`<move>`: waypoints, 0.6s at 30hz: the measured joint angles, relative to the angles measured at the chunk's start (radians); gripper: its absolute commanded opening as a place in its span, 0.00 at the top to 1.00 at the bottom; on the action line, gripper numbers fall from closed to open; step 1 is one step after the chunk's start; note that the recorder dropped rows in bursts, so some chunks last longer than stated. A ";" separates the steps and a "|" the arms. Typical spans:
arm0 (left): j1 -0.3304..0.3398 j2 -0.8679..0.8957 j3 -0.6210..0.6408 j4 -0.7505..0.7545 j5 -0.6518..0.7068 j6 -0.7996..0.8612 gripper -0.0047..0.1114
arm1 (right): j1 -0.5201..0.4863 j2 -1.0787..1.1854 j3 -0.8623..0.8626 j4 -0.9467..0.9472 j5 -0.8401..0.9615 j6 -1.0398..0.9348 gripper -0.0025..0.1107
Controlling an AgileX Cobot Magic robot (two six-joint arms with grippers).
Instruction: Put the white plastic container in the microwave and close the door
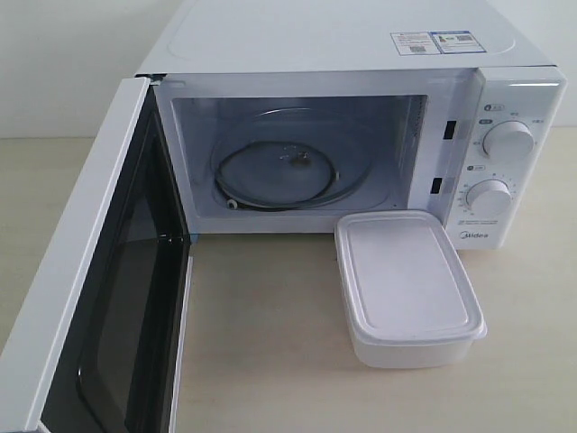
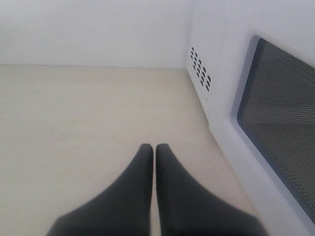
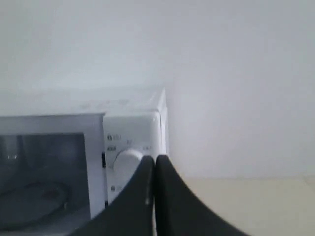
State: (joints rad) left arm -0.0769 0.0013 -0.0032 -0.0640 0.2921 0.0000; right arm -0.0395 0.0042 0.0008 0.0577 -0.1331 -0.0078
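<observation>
The white plastic container [image 1: 408, 286] sits lidded on the table, just in front of the microwave [image 1: 361, 99], below its dial panel. The door [image 1: 99, 298] is swung wide open to the left, and the glass turntable [image 1: 288, 167] shows in the empty cavity. Neither gripper appears in the exterior view. In the left wrist view, my left gripper [image 2: 154, 147] is shut with nothing in it, above bare table beside the door's outer face [image 2: 275, 123]. My right gripper [image 3: 154, 158] is shut and empty, hanging off the microwave's right front corner, near the upper dial [image 3: 126, 160].
Light wooden tabletop [image 1: 270, 343] stretches between the open door and the container. A plain white wall stands behind. Vent holes [image 2: 200, 69] mark the microwave's left side.
</observation>
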 measured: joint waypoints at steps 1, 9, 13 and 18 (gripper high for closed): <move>0.000 0.000 0.000 0.000 0.000 0.000 0.92 | 0.000 0.000 0.000 0.000 -0.041 -0.019 0.98; 0.000 0.000 0.000 0.000 0.000 0.000 0.92 | 0.000 0.007 -0.101 0.039 -0.182 -0.127 0.98; 0.000 0.000 0.000 0.000 0.000 0.000 0.92 | 0.000 0.086 -0.223 0.049 -0.129 -0.141 0.98; 0.000 0.000 0.000 0.000 0.000 0.000 0.92 | 0.000 0.146 -0.294 0.051 -0.118 -0.143 0.98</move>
State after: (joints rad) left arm -0.0769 0.0013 -0.0032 -0.0636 0.2921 0.0000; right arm -0.0395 0.1497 -0.2931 0.1089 -0.2506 -0.1503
